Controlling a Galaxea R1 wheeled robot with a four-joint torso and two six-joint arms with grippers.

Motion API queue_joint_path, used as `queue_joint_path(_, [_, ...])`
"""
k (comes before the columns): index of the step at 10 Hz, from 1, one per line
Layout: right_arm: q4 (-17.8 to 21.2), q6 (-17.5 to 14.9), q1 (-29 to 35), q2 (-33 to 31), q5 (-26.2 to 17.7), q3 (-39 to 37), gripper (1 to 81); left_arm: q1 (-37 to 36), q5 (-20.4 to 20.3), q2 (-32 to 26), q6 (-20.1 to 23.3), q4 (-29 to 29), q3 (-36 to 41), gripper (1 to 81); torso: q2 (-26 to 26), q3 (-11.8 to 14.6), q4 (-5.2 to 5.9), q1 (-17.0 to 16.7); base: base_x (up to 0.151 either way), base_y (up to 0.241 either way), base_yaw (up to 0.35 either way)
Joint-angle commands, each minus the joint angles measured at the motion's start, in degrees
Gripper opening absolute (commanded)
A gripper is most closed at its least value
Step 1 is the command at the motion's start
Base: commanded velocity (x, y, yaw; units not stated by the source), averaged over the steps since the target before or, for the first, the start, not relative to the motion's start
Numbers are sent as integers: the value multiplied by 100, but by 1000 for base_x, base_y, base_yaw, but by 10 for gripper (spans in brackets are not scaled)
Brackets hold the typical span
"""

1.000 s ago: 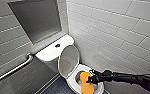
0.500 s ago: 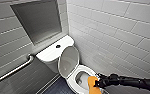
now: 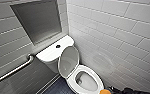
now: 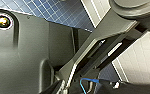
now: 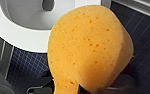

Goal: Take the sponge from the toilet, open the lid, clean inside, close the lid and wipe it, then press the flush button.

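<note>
The white toilet [image 3: 49, 55] stands in the corner, its lid [image 3: 69, 60] raised against the tank and the bowl [image 3: 87, 81] uncovered. The round dark flush button [image 3: 58, 46] sits in the middle of the tank top. The orange-yellow sponge [image 3: 104, 91] hangs just off the bowl's front right rim, at the bottom edge of the head view. My right gripper [image 5: 89, 87] is shut on the sponge [image 5: 91, 47], which bulges above the pinch. The bowl rim [image 5: 23, 40] lies just beyond it. My right arm [image 3: 134, 90] comes in dark from the lower right.
A metal grab bar [image 3: 13, 71] slants along the left wall under a recessed niche [image 3: 38, 21]. The grey tiled wall [image 3: 121, 37] runs close along the toilet's right side. Dark blue small-tiled floor [image 3: 57, 88] surrounds the base.
My right gripper has drawn the sponge back from over the bowl to just past its front right rim. The toilet and lid have not moved.
</note>
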Motion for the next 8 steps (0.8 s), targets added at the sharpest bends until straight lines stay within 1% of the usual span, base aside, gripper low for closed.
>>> queue_joint_path(1, [25, -78, -511, -710, 461, 334, 10, -112, 486, -239, 3, 130, 236, 811, 0, 0, 0, 0, 0, 0, 0])
queue_joint_path(3, [113, -87, -1134, -684, 480, 148, 10, -191, 486, -213, -6, 130, 210, 811, 0, 0, 0, 0, 0, 0, 0])
queue_joint_path(4, [35, -113, -1477, -736, 497, 148, 10, -226, 486, -248, -15, 122, 175, 811, 0, 0, 0, -2, 0, 0, 0])
queue_joint_path(5, [42, -174, -1786, -789, 689, 113, 10, -288, 486, -283, -50, 96, 175, 811, 0, 0, 0, -2, 0, 0, 0])
queue_joint_path(6, [69, -210, -2153, -868, 1004, 61, 10, -376, 486, -283, -67, 52, 166, 811, 0, 0, 0, -2, 0, 0, 0])
queue_joint_path(7, [69, -245, -2618, -886, 1463, -184, 10, -464, 511, -301, -77, 16, 183, 811, 0, 2, 0, -2, 0, 0, 0])
queue_joint_path(8, [78, -324, -3041, -869, 1816, -441, 10, -569, 591, -283, -77, -72, 157, 811, 0, 2, 0, -2, 0, 0, 0])
